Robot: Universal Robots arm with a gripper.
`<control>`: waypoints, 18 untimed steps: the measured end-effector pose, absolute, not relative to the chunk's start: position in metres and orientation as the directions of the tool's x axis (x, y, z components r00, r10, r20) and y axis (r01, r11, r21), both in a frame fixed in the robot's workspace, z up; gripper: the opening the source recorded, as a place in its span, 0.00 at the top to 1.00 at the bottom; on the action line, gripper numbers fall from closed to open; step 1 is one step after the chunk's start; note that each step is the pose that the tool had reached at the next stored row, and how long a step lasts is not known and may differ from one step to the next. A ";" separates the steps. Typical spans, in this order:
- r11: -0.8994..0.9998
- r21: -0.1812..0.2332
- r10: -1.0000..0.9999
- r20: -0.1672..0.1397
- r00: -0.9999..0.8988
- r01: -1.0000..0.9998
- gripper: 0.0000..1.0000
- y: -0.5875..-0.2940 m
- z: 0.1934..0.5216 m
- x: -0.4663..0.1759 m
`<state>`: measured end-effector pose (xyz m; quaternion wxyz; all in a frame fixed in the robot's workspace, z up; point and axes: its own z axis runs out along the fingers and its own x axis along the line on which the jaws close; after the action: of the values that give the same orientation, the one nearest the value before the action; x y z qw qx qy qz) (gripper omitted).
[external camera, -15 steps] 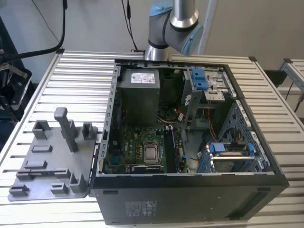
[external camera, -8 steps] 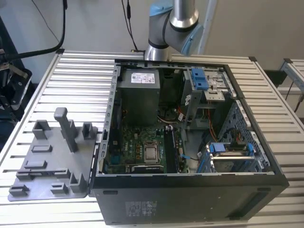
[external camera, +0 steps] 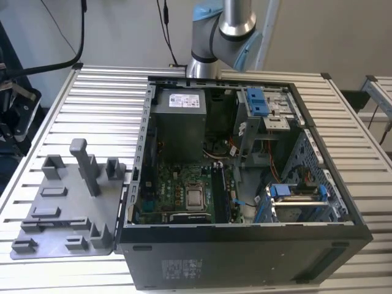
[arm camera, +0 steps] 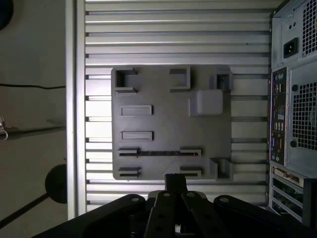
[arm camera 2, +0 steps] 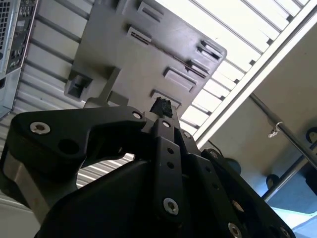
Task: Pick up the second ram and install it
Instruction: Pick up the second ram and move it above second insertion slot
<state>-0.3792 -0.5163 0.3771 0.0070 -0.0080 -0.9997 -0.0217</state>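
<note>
As hand (arm camera: 176, 179) hangs over tray (arm camera: 168, 124), second ram (arm camera: 159, 153) edge-on, parallel to slats (arm camera: 173, 39)

The arm (external camera: 236, 24) was cut off by the exterior view's upper edge. In the first wrist view the end effector (arm camera: 175, 179) ran out past the picture's edge and hid the nearest rim of the grey tray (arm camera: 148, 89). The second ram (arm camera: 159, 153) was a dark sliver edge-on in its slot, too thin for detail. The computer case (arm camera: 297, 99) was cropped there. In the exterior view the memory slots (external camera: 222, 191) were too small to tell whether filled.
</note>
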 end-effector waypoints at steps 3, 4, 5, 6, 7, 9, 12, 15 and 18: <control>0.999 0.043 -0.012 0.014 -1.000 -0.011 0.89 -0.516 0.377 -0.379; 0.999 0.043 -0.025 0.014 -1.000 -0.024 0.89 -0.516 0.377 -0.379; 0.998 0.043 -0.039 0.014 -0.999 -0.038 0.89 -0.516 0.377 -0.379; 0.998 0.042 -0.053 0.014 -0.999 -0.052 0.89 -0.516 0.377 -0.379; 0.997 0.040 -0.067 0.014 -0.998 -0.066 0.89 -0.516 0.377 -0.379; 0.994 0.038 -0.099 0.015 -0.995 -0.098 0.89 -0.516 0.377 -0.379; 0.988 0.035 -0.149 0.015 -0.989 -0.149 0.89 -0.516 0.377 -0.379; 0.979 0.033 -0.203 0.015 -0.979 -0.202 0.89 -0.516 0.377 -0.379; 0.967 0.033 -0.254 0.015 -0.967 -0.254 0.89 -0.516 0.377 -0.379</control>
<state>-0.3792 -0.5163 0.3770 0.0097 0.1281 -0.9916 -0.0153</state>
